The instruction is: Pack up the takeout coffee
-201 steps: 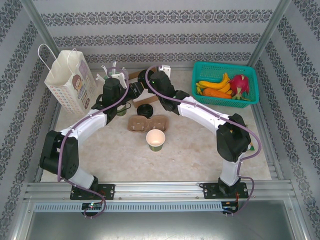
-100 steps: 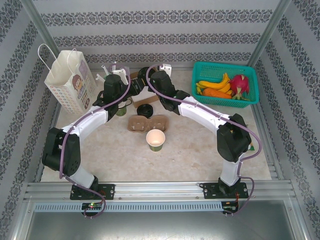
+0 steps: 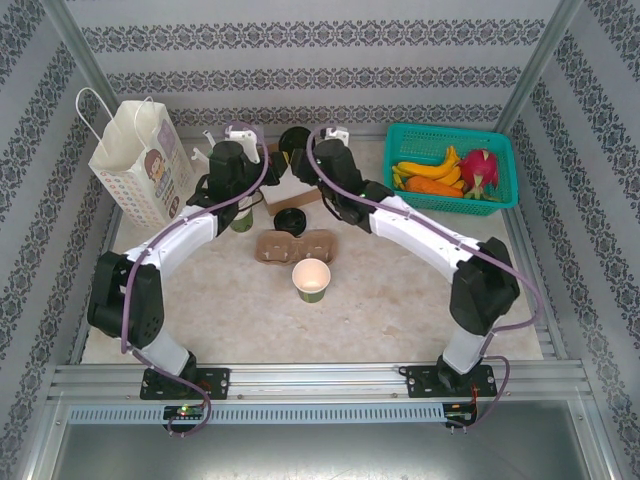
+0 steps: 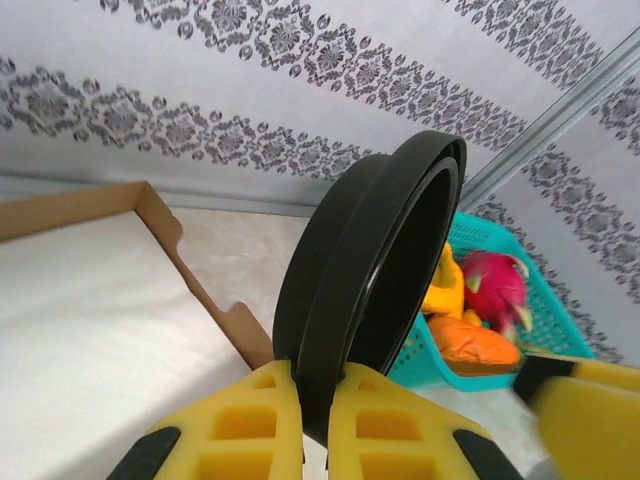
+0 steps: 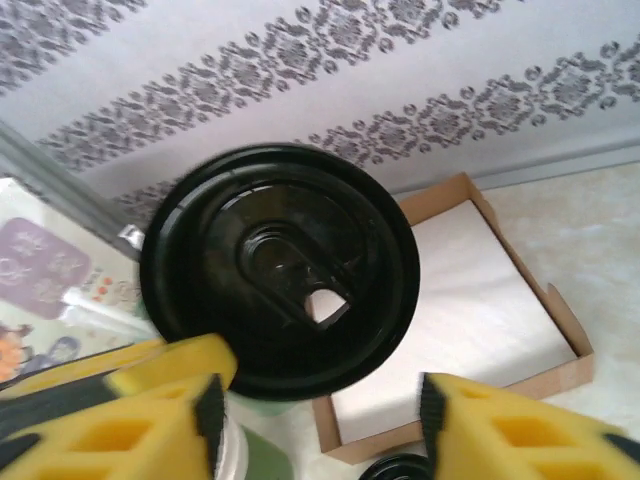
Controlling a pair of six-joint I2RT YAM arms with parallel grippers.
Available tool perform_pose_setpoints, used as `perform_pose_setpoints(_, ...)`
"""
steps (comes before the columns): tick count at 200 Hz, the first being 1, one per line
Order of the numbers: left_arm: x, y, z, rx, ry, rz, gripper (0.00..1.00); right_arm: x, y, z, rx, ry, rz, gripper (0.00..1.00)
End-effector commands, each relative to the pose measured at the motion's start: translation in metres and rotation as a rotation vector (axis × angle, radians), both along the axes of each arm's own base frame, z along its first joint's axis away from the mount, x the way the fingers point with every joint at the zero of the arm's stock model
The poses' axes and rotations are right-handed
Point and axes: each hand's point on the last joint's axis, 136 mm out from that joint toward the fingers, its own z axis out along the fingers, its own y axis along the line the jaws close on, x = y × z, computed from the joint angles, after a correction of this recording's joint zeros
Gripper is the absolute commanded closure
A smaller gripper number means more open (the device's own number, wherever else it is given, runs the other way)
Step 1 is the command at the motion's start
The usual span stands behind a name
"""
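A round black lid (image 3: 294,140) hangs in the air near the back wall. My left gripper (image 3: 272,160) is shut on its rim. The left wrist view has the lid (image 4: 380,260) edge-on, pinched between the yellow fingers of the left gripper (image 4: 315,400). My right gripper (image 3: 302,166) stands open just beside it. From the right wrist the lid (image 5: 280,265) faces me, above the gap of the right gripper (image 5: 325,400), whose pads stand apart from it. The olive-green paper cup of the takeout coffee (image 3: 312,280) stands open-topped at the table's middle.
A brown pulp cup carrier (image 3: 296,245) lies behind the cup, with another black lid (image 3: 290,219) and a cardboard tray (image 3: 305,195) beyond. A green cup stack (image 3: 243,218) sits under the left arm. Paper bag (image 3: 140,165) back left, teal fruit basket (image 3: 452,165) back right.
Both grippers have risen toward the back wall with the lid. The right gripper has opened and let go of it. The left gripper has closed on its rim.
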Motion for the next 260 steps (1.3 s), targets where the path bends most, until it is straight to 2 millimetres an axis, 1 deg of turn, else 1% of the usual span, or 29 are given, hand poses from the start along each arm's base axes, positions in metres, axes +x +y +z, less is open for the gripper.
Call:
perform_pose_setpoints(1, 0.011, 0.001, 0.007, 0.145, -0.084, 0.005, 1.0, -0.008, -0.013, 0.031, 0.188, 0.04, 0.06, 0.36)
perform_pose_setpoints(18, 0.022, 0.006, 0.011, 0.19, -0.125, 0.045, 1.0, -0.014, -0.014, 0.043, 0.347, 0.11, 0.092, 0.3)
perform_pose_setpoints(34, 0.03, 0.01, 0.019, 0.243, -0.2, 0.079, 1.0, -0.015, -0.01, 0.053, 0.524, 0.202, 0.124, 0.27)
perform_pose_setpoints(45, 0.034, 0.012, 0.026, 0.304, -0.264, 0.111, 1.0, -0.013, -0.008, 0.061, 0.641, 0.262, 0.137, 0.25)
perform_pose_setpoints(64, 0.042, 0.019, 0.036, 0.409, -0.351, 0.151, 1.0, -0.007, -0.005, 0.083, 0.819, 0.29, 0.154, 0.22)
perform_pose_setpoints(78, 0.042, 0.014, 0.042, 0.457, -0.394, 0.118, 1.0, -0.001, -0.007, 0.095, 0.937, 0.301, 0.132, 0.22)
perform_pose_setpoints(94, 0.04, 0.004, 0.046, 0.479, -0.428, 0.061, 1.0, 0.006, 0.0, 0.103, 1.039, 0.325, 0.134, 0.22)
perform_pose_setpoints(109, 0.037, -0.002, 0.048, 0.489, -0.454, 0.028, 1.0, 0.015, 0.012, 0.098, 1.088, 0.377, 0.153, 0.24)
perform_pose_setpoints(132, 0.034, -0.008, 0.052, 0.492, -0.468, -0.001, 1.0, 0.028, 0.021, 0.074, 1.159, 0.457, 0.112, 0.27)
perform_pose_setpoints(140, 0.033, -0.01, 0.053, 0.493, -0.468, -0.015, 1.0, 0.033, 0.024, 0.07, 1.178, 0.463, 0.115, 0.29)
perform_pose_setpoints(165, 0.03, -0.013, 0.052, 0.503, -0.465, -0.035, 1.0, 0.046, 0.031, 0.071, 1.211, 0.442, 0.159, 0.35)
perform_pose_setpoints(185, 0.03, -0.013, 0.05, 0.517, -0.465, -0.041, 1.0, 0.049, 0.034, 0.074, 1.206, 0.422, 0.174, 0.4)
perform_pose_setpoints(217, 0.032, -0.01, 0.047, 0.557, -0.463, -0.034, 1.0, 0.055, 0.024, 0.069, 1.188, 0.386, 0.117, 0.43)
perform_pose_setpoints(229, 0.03, -0.012, 0.047, 0.564, -0.47, -0.048, 1.0, 0.056, 0.02, 0.069, 1.178, 0.373, 0.108, 0.45)
perform_pose_setpoints(260, 0.025, -0.016, 0.046, 0.572, -0.483, -0.082, 1.0, 0.059, 0.014, 0.068, 1.167, 0.35, 0.089, 0.53)
